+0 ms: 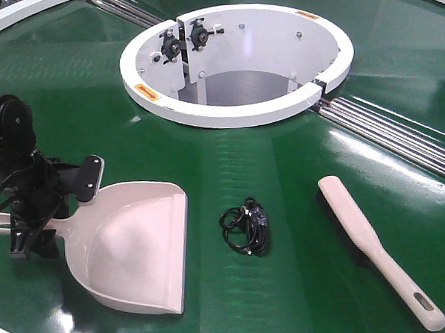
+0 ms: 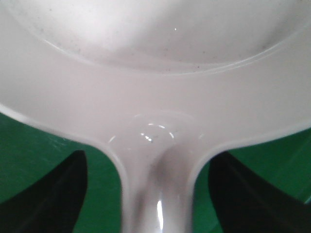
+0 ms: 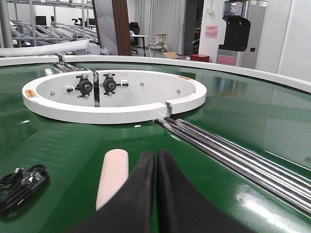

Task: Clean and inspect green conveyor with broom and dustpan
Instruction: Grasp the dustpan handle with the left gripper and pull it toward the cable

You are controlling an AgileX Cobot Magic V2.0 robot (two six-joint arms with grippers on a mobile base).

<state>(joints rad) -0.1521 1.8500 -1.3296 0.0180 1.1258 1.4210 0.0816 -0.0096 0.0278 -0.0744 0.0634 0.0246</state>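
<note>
The beige-pink dustpan [image 1: 137,245] lies on the green conveyor [image 1: 283,178] at the front left, mouth facing right. My left gripper [image 1: 53,209] is open and straddles the neck where the handle meets the scoop. In the left wrist view the dustpan [image 2: 155,73] fills the frame, and green belt shows between the handle and each dark finger of the gripper [image 2: 150,165]. The broom [image 1: 368,241] lies flat at the front right. My right gripper [image 3: 156,154] is shut on nothing, just right of the broom [image 3: 112,174]. It is out of the front view.
A black coiled cable [image 1: 246,226] lies between dustpan and broom, and it also shows at the cable's spot [image 3: 22,187] in the right wrist view. The white ring opening [image 1: 235,113] stands behind. Metal rollers [image 1: 400,138] run from the ring to the right.
</note>
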